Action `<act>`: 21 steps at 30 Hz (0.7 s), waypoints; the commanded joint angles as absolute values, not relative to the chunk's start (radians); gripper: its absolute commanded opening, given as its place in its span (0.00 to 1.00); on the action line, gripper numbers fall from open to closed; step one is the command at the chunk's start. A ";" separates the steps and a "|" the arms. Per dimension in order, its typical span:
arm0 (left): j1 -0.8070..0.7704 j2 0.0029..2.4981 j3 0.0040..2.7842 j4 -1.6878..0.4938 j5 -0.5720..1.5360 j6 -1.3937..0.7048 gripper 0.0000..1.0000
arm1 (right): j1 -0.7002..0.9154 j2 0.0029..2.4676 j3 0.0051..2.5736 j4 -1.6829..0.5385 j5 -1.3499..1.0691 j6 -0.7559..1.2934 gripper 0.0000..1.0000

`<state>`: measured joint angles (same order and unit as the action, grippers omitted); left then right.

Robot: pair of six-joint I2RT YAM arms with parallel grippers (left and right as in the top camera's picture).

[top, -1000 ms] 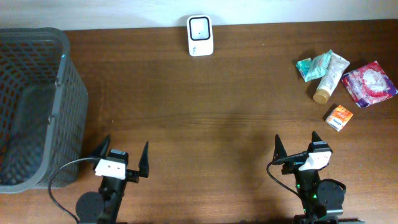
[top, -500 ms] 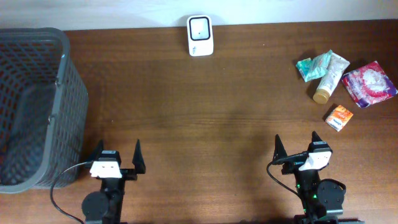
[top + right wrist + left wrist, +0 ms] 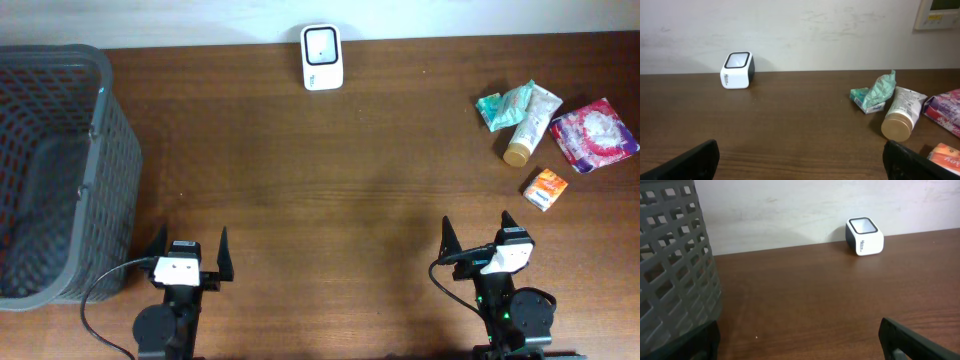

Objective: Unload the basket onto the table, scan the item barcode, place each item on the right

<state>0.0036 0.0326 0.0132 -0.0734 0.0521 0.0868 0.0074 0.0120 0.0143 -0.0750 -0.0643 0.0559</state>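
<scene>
The white barcode scanner (image 3: 322, 57) stands at the table's back edge, also visible in the left wrist view (image 3: 864, 236) and the right wrist view (image 3: 737, 70). Several items lie at the far right: a teal packet (image 3: 497, 106), a cream tube (image 3: 530, 122) with a tan cap (image 3: 897, 127), a red and purple packet (image 3: 594, 135) and a small orange box (image 3: 546, 188). My left gripper (image 3: 192, 240) is open near the front edge, beside the basket, with nothing between its fingers (image 3: 905, 340). My right gripper (image 3: 476, 228) is open and empty at the front right, well short of the items.
A tall dark grey mesh basket (image 3: 60, 170) fills the left side, its wall close to my left gripper (image 3: 675, 280). A wall runs behind the table's back edge. The brown wooden table (image 3: 330, 180) stretches between the grippers and the scanner.
My left gripper has shifted slightly left and turned to face straight toward the back. The right arm and the items have not moved.
</scene>
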 commanded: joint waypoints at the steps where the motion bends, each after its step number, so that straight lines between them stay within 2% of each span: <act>1: 0.010 0.004 0.009 -0.077 0.059 0.099 0.99 | 0.013 0.004 0.006 -0.076 -0.051 0.059 0.99; 21: 0.010 0.004 0.008 -0.083 0.036 0.137 0.99 | 0.013 0.004 0.006 -0.076 -0.051 0.059 0.99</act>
